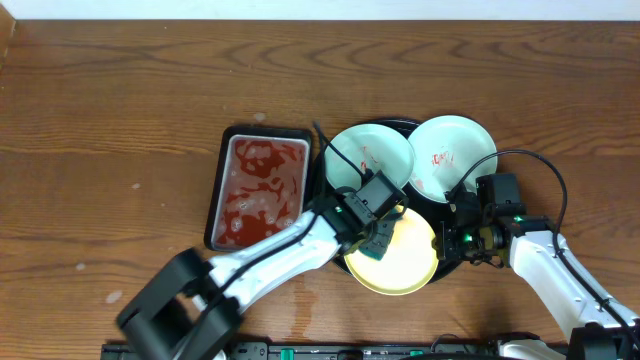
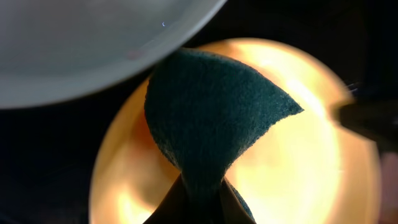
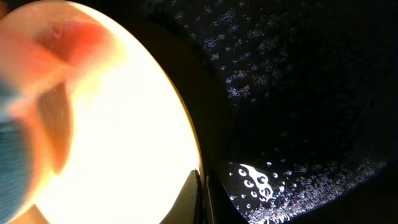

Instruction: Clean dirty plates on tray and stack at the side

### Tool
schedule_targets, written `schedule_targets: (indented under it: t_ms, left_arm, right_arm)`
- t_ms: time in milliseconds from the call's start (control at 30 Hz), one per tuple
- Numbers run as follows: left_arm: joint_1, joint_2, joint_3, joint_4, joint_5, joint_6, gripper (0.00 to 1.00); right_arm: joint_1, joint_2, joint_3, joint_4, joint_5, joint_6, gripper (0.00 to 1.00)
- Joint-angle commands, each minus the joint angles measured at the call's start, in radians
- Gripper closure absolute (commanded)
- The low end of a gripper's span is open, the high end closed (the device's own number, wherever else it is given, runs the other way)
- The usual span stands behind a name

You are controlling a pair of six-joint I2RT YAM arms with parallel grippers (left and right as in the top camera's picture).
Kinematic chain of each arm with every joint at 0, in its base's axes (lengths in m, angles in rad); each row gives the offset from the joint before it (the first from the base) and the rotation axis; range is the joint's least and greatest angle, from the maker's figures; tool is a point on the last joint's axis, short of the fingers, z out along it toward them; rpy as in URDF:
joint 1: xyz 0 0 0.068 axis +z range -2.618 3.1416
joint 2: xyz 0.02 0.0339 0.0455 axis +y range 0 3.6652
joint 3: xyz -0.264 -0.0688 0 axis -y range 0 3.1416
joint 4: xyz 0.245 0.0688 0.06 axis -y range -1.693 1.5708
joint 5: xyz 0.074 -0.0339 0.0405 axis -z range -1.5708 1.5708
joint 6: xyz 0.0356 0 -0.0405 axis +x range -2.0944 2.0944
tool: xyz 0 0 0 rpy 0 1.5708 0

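Overhead: left jaws pinch sponge (image 1: 378, 243) over yellow plate (image 1: 405, 268).

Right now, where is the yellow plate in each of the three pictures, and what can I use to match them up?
Overhead: the yellow plate sits at lower centre, partly under the left end effector.
Left wrist: it glows behind the green pad, from centre to right.
Right wrist: it fills the left half.
Shared landmark: the black tray, dark around the plate in every view.
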Motion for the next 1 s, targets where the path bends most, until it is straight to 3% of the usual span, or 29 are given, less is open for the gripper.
schedule_targets:
  t_ms: [0,167,233,300,533,767,967]
  left_arm:
    - [0.006,-0.105,-0.002,0.002,-0.039,0.020,0.92]
    - [0.011,-0.170,-0.002,-0.006,-0.034,0.021,0.93]
    - [0.025,-0.193,-0.002,-0.021,-0.034,0.021,0.93]
    - [0.054,-0.214,-0.002,-0.051,-0.035,0.021,0.93]
    - [0.245,-0.262,-0.002,-0.201,-0.135,0.021,0.93]
    - [0.480,-0.270,-0.002,-0.239,-0.135,0.021,0.93]
    - [0.572,-0.270,-0.002,-0.283,-0.135,0.021,0.92]
  right_arm:
    - [-0.009,0.007,-0.005,0.003,0.013,0.001,0.99]
    - [-0.009,0.007,-0.005,0.009,0.013,0.001,0.98]
    - [-0.009,0.007,-0.005,0.011,0.013,0.001,0.89]
    - [-0.009,0.007,-0.005,0.013,0.013,0.001,0.88]
    - [-0.009,0.007,-0.005,0.008,-0.033,0.000,0.94]
    - [-0.009,0.007,-0.005,0.006,-0.045,0.008,0.99]
    - [-0.009,0.006,-0.004,-0.013,-0.051,0.007,0.99]
